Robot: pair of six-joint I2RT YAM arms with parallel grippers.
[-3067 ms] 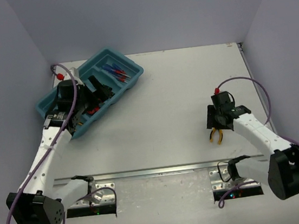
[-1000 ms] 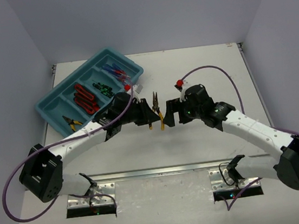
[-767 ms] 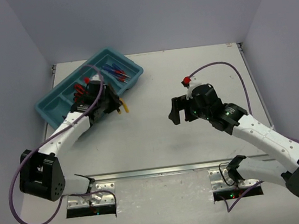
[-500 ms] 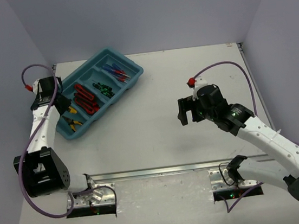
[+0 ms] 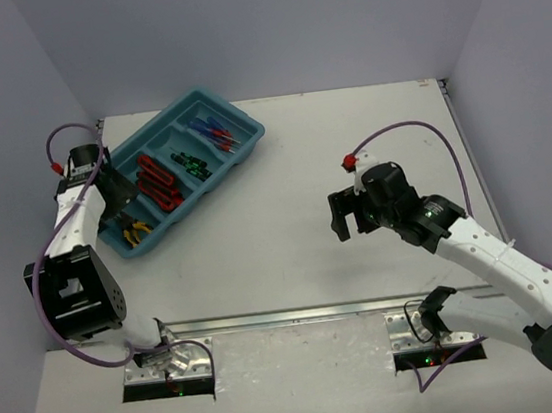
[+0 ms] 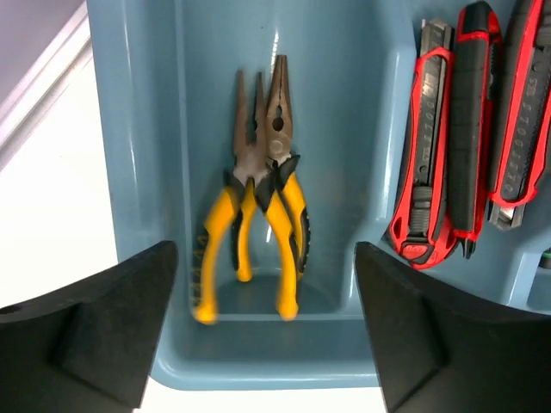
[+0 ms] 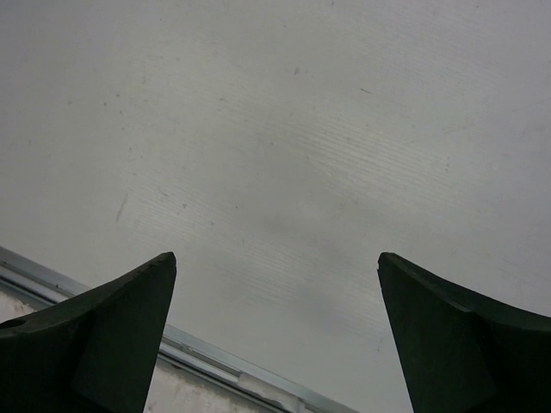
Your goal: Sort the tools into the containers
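Left gripper (image 6: 265, 251) hangs open and empty over two yellow pliers (image 6: 258, 215) in the tray's (image 5: 241, 140) 7 o'clock end compartment at the table's (image 7: 301, 129) 10 o'clock. Red utility knives (image 6: 448, 138) lie next door. Right gripper (image 7: 275, 262) is open and empty above the table.

top camera overlooks all from behind; wrist cameras face down close, left sharing the tray (image 6: 336, 103)

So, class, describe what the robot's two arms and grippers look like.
Both the left arm and right arm have white links joined by black housings, and a purple cable loops along each. A red plug sits near the right wrist. The left gripper and right gripper have dark wedge-shaped fingers.
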